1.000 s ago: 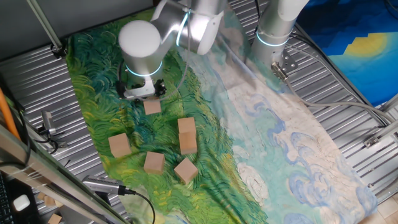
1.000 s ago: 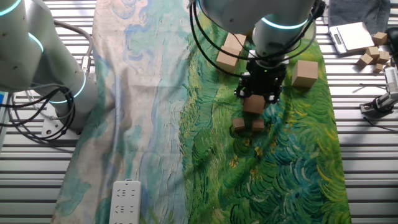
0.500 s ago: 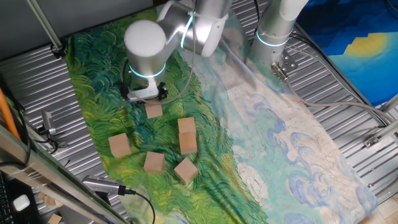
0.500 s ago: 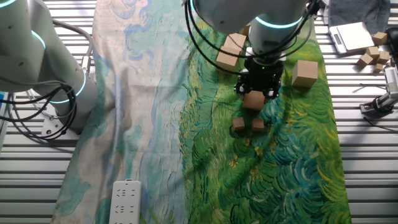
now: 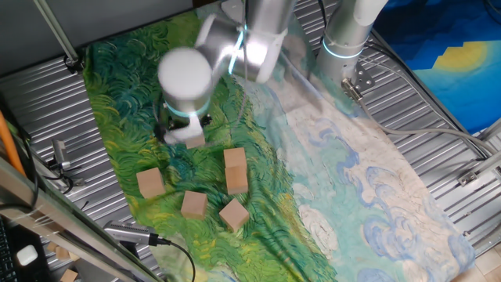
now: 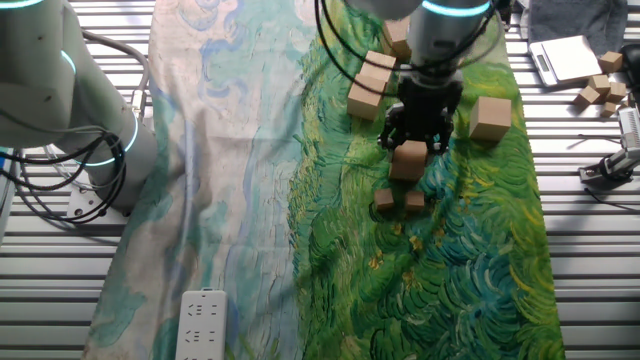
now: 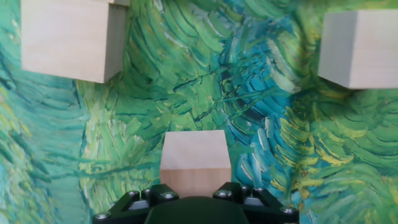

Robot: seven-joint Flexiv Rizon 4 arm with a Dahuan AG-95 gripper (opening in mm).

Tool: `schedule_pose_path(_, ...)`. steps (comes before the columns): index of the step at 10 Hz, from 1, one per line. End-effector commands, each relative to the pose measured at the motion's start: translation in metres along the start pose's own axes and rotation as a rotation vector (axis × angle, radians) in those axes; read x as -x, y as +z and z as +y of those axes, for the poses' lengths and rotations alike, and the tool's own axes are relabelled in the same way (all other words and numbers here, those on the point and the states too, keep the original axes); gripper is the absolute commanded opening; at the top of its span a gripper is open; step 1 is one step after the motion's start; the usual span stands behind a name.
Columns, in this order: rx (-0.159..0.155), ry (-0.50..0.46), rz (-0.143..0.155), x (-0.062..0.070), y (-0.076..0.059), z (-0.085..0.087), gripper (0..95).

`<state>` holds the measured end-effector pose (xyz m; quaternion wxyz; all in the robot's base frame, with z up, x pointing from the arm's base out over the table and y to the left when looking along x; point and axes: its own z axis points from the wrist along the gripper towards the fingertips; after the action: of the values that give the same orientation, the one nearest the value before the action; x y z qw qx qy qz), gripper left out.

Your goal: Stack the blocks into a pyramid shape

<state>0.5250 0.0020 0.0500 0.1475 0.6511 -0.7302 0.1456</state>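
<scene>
Pale wood on painted green

I'm seeing plain light-tan blocks (image 7: 194, 158) lying on a cloth (image 5: 337, 157) swirling green, teal and yellow along one edge, fading into pale blue and cream toward the other.

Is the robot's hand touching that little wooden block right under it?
Touching. In the other fixed view the hand sits clamped around the block; the hand view shows the same block right between its fingers.

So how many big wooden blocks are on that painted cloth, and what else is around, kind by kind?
Big wooden blocks: 6 (one held in the tool, three lying singly, one stack that looks two high)
Painted cloth: 1
Power strip: 1
Total: 8
</scene>
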Motion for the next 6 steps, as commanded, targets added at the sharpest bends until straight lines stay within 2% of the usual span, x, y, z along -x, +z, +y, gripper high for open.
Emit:
schedule_pose_path(1,-0.030,-0.028,0.060,-0.0031,-0.0004,0.0004,0.0)
schedule_pose_path(4,-0.087,-0.080,0.052,-0.0037,-0.0001,0.0005,0.0)
schedule_pose_path(6,-0.107,-0.093,0.047,-0.0037,0.0000,0.0005,0.0)
